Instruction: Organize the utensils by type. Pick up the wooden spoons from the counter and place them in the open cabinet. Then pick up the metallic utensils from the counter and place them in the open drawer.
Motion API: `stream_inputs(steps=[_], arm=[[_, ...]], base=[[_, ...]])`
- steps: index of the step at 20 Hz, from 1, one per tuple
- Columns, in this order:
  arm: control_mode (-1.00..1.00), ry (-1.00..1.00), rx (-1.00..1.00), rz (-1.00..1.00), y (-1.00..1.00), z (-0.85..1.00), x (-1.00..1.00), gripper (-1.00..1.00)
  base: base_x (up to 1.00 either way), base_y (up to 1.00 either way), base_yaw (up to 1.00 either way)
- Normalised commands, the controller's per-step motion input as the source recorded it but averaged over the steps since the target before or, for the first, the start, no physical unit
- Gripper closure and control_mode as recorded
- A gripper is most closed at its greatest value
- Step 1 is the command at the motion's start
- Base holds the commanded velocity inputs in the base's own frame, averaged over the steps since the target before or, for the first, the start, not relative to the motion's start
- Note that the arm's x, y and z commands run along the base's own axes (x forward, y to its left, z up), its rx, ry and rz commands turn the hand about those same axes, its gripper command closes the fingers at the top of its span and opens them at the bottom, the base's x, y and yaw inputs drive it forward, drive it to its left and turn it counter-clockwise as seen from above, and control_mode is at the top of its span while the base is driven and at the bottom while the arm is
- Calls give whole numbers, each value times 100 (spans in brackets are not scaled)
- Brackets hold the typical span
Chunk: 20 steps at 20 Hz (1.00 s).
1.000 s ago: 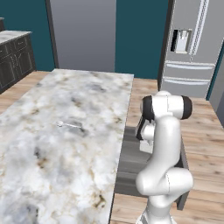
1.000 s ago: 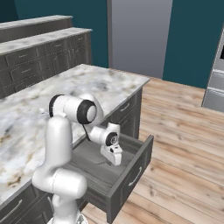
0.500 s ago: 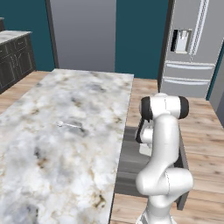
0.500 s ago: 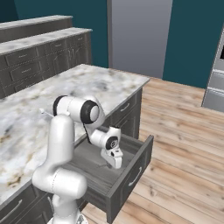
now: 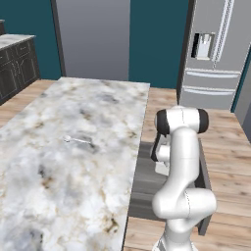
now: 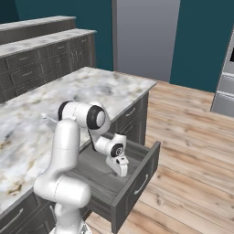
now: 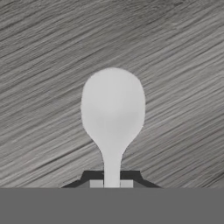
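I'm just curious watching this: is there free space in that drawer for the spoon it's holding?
Yes. The open drawer floor looks bare around the gripper, which is shut on a silver spoon. Grey wood shows on every side of the spoon's bowl. On the counter, one small utensil lies amid open marble.

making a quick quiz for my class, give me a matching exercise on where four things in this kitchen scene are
Things:
1. silver spoon
2. thin metal utensil
3. open drawer
4. fridge

Places or states:
A. lying on the marble counter
B. pulled out from the counter's base, the arm reaching into it
C. pinched by its handle in the shut hand, over grey wood grain
D. standing against the teal back wall

Pairs: 1-C, 2-A, 3-B, 4-D
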Motion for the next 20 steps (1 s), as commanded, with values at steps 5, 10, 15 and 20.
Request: stream_inputs(steps=[5,10,15,20], arm=[[-100,0,0,0,0,-2,1,-100],[-100,0,0,0,0,0,0,-100],[-100,-1,0,0,0,2,-1,-100],[-100,0,6,0,0,38,-15,-100]], base=[[0,0,0],[0,0,0],[0,0,0],[0,0,0]])
